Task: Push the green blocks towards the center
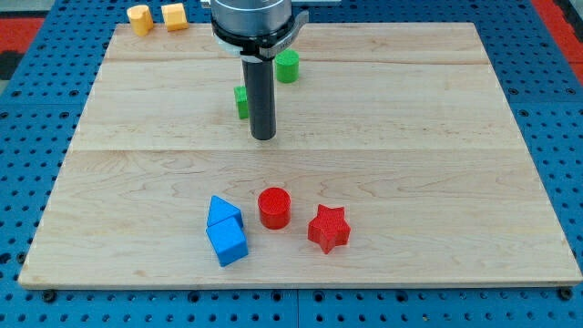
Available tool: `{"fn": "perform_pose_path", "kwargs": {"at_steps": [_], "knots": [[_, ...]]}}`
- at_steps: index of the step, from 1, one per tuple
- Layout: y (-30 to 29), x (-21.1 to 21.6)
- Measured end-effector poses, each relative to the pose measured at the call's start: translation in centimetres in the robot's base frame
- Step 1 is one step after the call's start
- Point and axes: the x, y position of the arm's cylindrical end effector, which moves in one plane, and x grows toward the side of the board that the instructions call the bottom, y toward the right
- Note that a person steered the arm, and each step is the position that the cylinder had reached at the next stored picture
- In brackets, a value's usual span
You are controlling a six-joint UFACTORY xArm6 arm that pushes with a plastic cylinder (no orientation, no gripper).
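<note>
So the job here looks roughly halfway, judging from how things lie. There are two green blocks: one (241,100) sits just left of the rod and is partly hidden behind it, so its shape is hard to call, and the other, a green cylinder (288,66), is further toward the view's top, just right of the rod. Both are above the middle of the board (437,182), the near one fairly close to center, the cylinder still a fair way off near the top edge. So what's left, by the look of it, is bringing both together just right of the rod, the near block going mainly right and the cylinder only slightly down and right. There's no gripper on this arm, nothing to open or close, just a dark rod, and its tip (263,138) rests on the wood slightly below and right of the near green block. Whether the rod actually touches that block is impossible to tell since they overlap in the view. Everything else is out of the way: two orange blocks (156,17) up at the top left corner, a red cylinder (274,208), red star (329,229) and two blue blocks (225,231) down near the bottom.
</note>
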Motion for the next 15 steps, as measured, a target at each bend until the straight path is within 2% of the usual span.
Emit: {"fn": "perform_pose_path", "kwargs": {"at_steps": [3, 4, 5, 6, 7, 8, 9, 10, 11, 12, 13, 14, 15], "knots": [[-1.6, 0.6], [-6.9, 0.7], [-8.9, -1.9], [-2.4, -5.1], [-4.5, -7.6], [-2.1, -8.9], [0.9, -5.7], [-0.2, -8.8], [-2.2, -14.9], [1.3, -16.0], [2.1, -9.0], [2.1, -5.6], [3.0, -12.7]]}}
